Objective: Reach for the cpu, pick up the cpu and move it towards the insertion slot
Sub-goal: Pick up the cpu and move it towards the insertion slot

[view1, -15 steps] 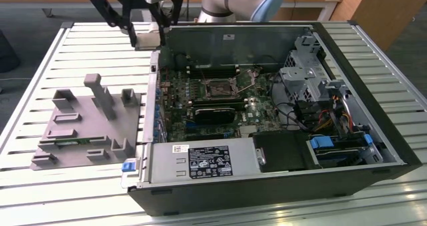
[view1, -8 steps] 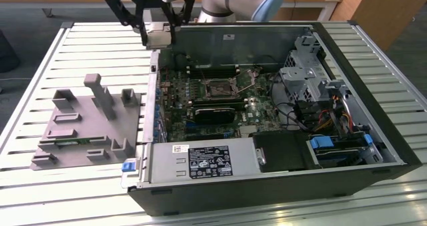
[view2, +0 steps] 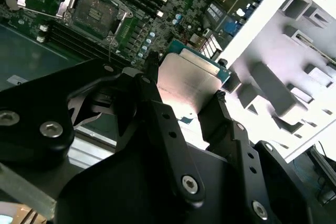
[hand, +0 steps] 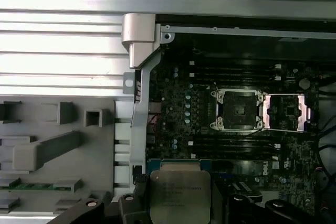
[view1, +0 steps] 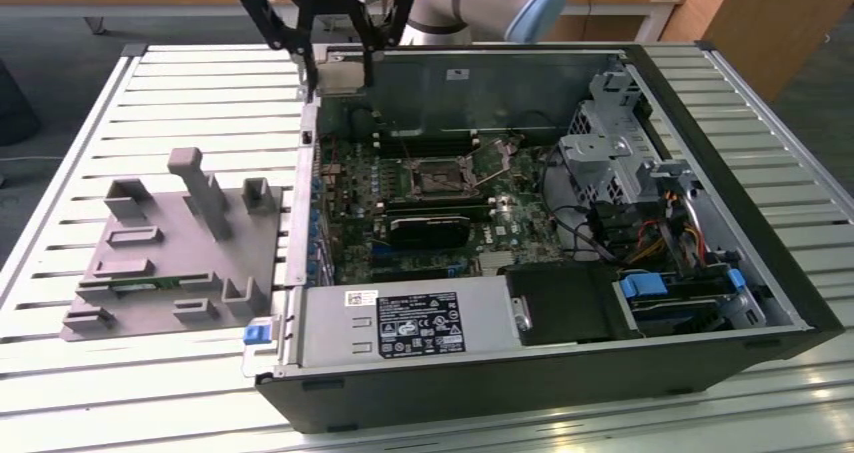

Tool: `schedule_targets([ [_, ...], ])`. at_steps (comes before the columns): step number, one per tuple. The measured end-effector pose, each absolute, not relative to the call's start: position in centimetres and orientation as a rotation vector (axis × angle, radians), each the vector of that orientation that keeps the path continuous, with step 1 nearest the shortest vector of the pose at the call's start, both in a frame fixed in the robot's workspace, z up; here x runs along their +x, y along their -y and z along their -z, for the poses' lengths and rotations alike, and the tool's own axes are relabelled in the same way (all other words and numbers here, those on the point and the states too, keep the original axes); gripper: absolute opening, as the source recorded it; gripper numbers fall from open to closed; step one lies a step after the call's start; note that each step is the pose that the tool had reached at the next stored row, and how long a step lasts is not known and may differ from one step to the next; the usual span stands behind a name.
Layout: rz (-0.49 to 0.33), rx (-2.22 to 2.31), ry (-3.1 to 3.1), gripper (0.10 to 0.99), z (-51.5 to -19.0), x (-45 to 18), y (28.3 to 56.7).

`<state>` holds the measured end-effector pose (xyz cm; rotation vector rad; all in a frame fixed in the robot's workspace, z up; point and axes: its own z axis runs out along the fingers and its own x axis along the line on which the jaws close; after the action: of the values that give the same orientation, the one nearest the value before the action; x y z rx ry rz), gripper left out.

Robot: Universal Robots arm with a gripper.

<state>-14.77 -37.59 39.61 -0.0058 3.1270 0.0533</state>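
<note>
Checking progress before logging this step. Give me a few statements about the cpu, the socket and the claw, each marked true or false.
1. The claw holds the cpu. True.
2. The cpu sits seated in the insertion slot. False: the slot is empty, its frame open.
3. A green memory stick lies in the grey fixture. True.
4. The computer case is closed. False: its side is open, motherboard exposed.
</note>
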Motion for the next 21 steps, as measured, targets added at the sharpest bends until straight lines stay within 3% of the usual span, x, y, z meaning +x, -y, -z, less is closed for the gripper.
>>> schedule_targets([
  [21, -0.053, -0.006, -3.126, 0.545, -39.0, -7.6, 35.5],
])
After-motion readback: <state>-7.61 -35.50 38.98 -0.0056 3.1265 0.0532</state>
